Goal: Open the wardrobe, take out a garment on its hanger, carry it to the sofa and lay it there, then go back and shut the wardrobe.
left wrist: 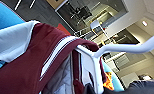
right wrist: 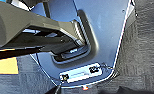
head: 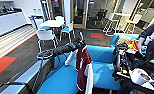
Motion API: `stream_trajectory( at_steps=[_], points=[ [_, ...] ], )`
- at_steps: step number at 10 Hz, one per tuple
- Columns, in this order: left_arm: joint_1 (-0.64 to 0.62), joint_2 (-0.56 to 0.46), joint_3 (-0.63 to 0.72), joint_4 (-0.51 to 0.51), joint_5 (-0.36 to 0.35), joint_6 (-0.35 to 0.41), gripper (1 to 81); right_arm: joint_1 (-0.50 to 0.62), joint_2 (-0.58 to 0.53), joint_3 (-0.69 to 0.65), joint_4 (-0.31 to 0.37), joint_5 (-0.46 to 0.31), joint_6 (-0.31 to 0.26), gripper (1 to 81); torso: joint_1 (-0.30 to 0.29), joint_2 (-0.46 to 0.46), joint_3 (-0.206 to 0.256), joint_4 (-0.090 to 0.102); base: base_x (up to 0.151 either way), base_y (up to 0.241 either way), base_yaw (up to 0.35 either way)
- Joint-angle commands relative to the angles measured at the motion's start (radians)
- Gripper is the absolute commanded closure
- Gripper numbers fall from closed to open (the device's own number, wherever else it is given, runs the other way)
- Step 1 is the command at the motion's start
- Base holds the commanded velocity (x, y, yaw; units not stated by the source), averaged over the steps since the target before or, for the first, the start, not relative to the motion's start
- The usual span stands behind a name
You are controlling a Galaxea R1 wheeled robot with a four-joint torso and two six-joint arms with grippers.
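My left arm reaches in from the left, and the left gripper (head: 80,44) is shut on the hanger at its top. The garment (head: 82,67), dark red with white sleeves, hangs from it just above the seat of the bright blue sofa (head: 103,71). In the left wrist view the white hanger (left wrist: 118,48) runs through the collar of the garment (left wrist: 25,72), with the sofa (left wrist: 3,17) behind. The right wrist view looks down on my own blue-grey base (right wrist: 105,37) and the grey carpet (right wrist: 143,50).
A person (head: 149,37) with a control rig stands at the right, close to the sofa's end. A cushion (head: 133,45) lies on the sofa's far corner. A white table (head: 51,23) and white chairs (head: 46,35) stand behind on dark carpet.
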Motion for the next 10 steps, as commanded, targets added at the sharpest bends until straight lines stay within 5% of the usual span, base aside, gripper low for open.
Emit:
stream_trajectory(
  at_steps=[1, 2, 8, 9, 10],
  points=[
    [-0.183, 0.064, -0.026, 0.030, -0.025, -0.003, 81.1, -0.015, 0.002, 0.002, -0.005, -0.054, 0.001, 1.0, 0.000, 0.000, 0.000, 0.000, 0.000, 0.000, 0.000],
    [-0.166, 0.064, -0.030, 0.049, -0.025, -0.003, 81.1, -0.015, 0.002, 0.002, -0.005, -0.052, 0.001, 1.0, 0.000, 0.000, 0.000, 0.000, 0.000, 0.000, 0.000],
    [-0.071, 0.057, -0.030, 0.128, -0.024, -0.005, 81.1, -0.018, 0.014, 0.002, -0.005, -0.051, 0.001, 1.0, 0.000, 0.000, 0.000, 0.197, 0.000, 0.000, 0.000],
    [-0.052, 0.041, -0.028, 0.143, -0.025, -0.005, 81.1, -0.017, 0.015, 0.001, -0.001, -0.051, 0.002, 1.0, 0.000, 0.000, 0.000, 0.135, 0.000, 0.000, 0.000],
    [-0.034, 0.024, -0.028, 0.155, -0.025, -0.005, 81.1, -0.017, 0.015, 0.002, 0.001, -0.051, 0.001, 1.0, 0.000, 0.000, 0.000, 0.170, 0.000, 0.000, 0.000]
  ],
)
